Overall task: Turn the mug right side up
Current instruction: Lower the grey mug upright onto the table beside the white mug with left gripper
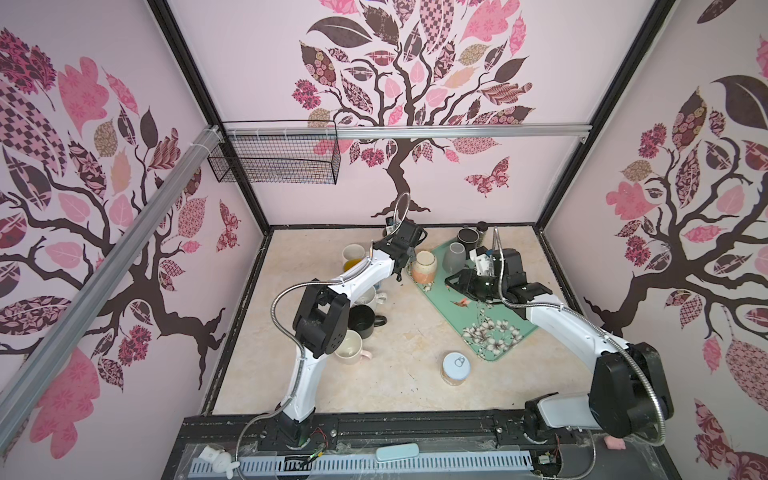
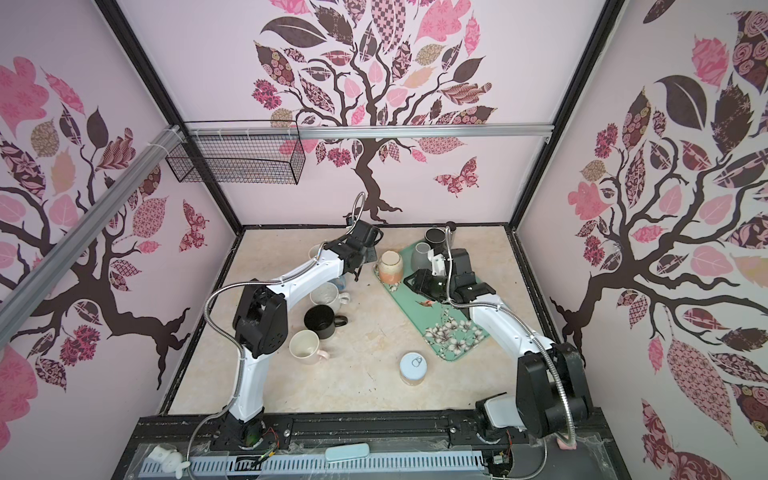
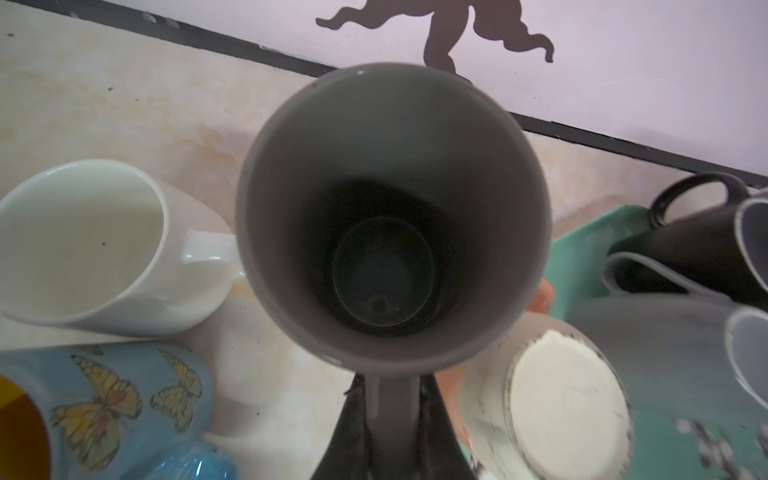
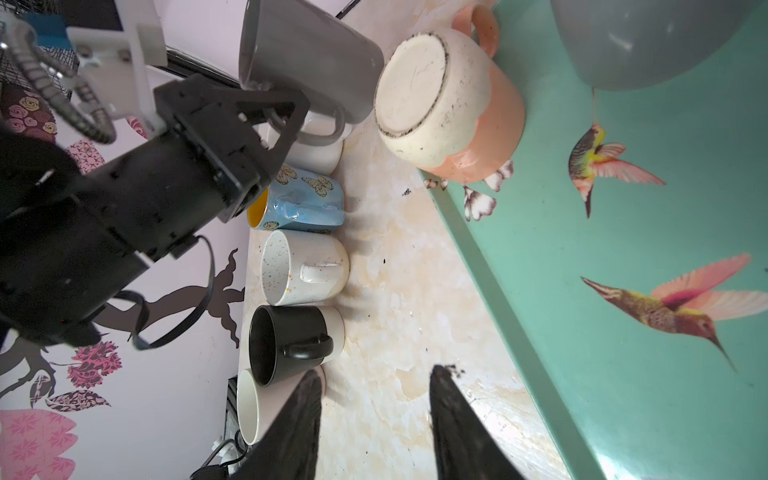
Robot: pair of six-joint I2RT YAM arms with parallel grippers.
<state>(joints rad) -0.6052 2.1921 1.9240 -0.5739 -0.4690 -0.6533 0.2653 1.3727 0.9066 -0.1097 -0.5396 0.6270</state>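
Observation:
The grey mug [image 3: 395,216] hangs from my left gripper [image 3: 390,399], which is shut on its handle. Its mouth faces the left wrist camera. The right wrist view shows this mug [image 4: 307,58] roughly upright near the back wall, with my left gripper [image 4: 286,116] gripping its handle from above. In both top views the mug is hidden under the left gripper [image 1: 405,245]. My right gripper [image 4: 376,378] is open and holds nothing. It hovers over the tray's left edge [image 1: 449,282].
A pink-and-cream mug [image 1: 424,266] stands upside down on the green floral tray [image 1: 490,332], beside an inverted grey mug [image 1: 455,255]. Upright mugs line the left: white [image 1: 352,253], butterfly [image 4: 299,199], speckled [image 4: 303,266], black [image 1: 361,320], cream [image 1: 349,349]. A tin can [image 1: 455,368] stands in front.

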